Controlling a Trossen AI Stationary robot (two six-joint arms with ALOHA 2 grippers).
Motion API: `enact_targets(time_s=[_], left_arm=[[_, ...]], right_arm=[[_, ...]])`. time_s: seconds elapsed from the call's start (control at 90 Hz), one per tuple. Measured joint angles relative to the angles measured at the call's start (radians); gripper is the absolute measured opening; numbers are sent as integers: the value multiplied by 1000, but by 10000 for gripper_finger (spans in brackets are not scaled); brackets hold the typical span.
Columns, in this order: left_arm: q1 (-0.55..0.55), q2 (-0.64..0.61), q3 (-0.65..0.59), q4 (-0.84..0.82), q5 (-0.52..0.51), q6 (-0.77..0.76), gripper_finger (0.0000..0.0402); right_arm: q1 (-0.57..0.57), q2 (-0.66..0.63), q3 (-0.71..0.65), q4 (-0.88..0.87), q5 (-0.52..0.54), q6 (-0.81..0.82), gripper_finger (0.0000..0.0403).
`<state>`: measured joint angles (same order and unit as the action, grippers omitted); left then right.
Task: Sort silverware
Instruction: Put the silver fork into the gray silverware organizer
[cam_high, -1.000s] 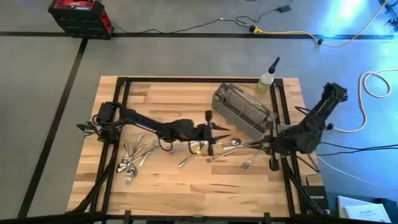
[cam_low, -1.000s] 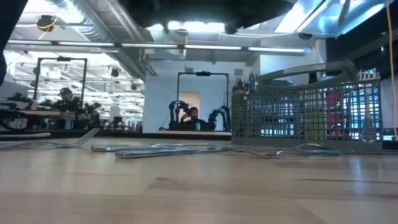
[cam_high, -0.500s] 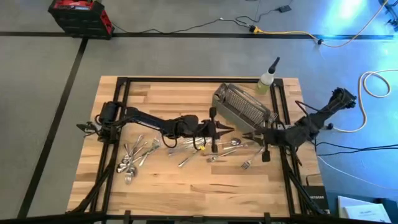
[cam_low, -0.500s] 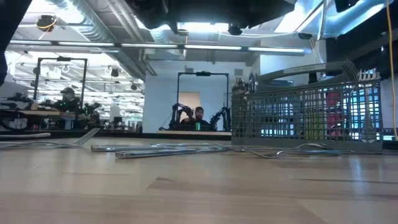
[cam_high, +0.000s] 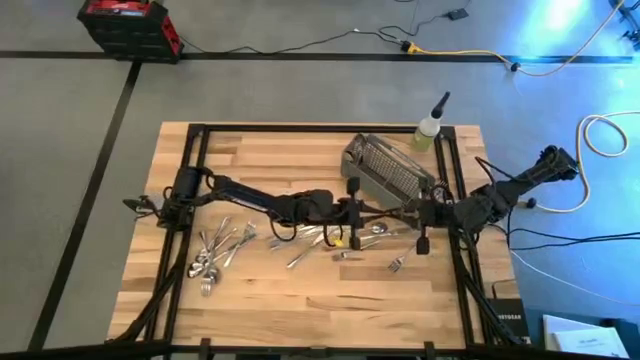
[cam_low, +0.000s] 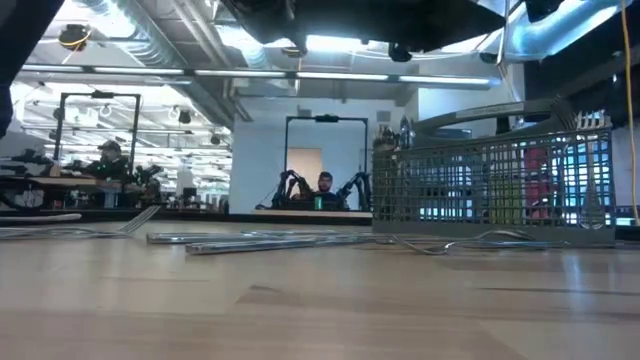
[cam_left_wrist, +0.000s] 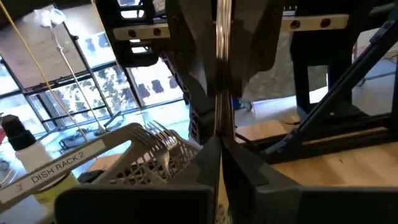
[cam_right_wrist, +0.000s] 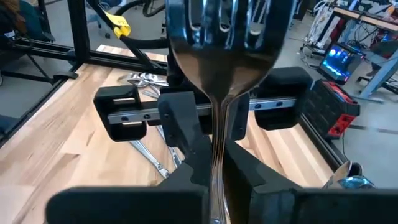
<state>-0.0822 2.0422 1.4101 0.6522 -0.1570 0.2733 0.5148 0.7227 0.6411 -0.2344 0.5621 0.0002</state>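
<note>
A silver fork (cam_right_wrist: 227, 37) of the silverware is held in the air between both grippers, in front of the mesh basket (cam_high: 392, 175). My left gripper (cam_high: 362, 210) reaches in from the table's left and is shut on the fork's slim handle (cam_left_wrist: 219, 93). My right gripper (cam_high: 412, 213) faces it from the table's right, also shut on the handle. The fork's head stands close to the right wrist camera. More silverware lies in a heap (cam_high: 215, 250) at the left and scattered (cam_high: 330, 240) at the table's middle. My left gripper pinches the fork's handle (cam_left_wrist: 219, 127) between its two fingers, coming level from the table's left. The handle runs up from the fingers and out of the left wrist view's top. The fork is clear of the table. My right gripper pinches the fork's handle (cam_right_wrist: 217, 146) between its two fingers, below the head, coming from the table's right. The head and tines (cam_right_wrist: 227, 25) stand up beyond the fingers. The fork is lifted clear, with my left gripper (cam_right_wrist: 211, 121) facing it just behind.
The basket (cam_low: 495, 190) stands at the far right with cutlery in it. A small bottle (cam_high: 430, 130) stands at the far right corner. A single fork (cam_high: 398, 263) lies near the right frame rail. Bare wood lies along the near edge.
My left gripper has moved toward the table's right edge. My right gripper has moved toward the table's left and slightly toward the far edge. The two have come together in front of the basket.
</note>
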Motion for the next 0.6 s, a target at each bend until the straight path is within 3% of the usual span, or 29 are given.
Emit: enact_targets(time_s=[0.6], left_arm=[[4,2,48,46,16,-5,0]], right_arm=[[0,15,0,80,1,-31,1]])
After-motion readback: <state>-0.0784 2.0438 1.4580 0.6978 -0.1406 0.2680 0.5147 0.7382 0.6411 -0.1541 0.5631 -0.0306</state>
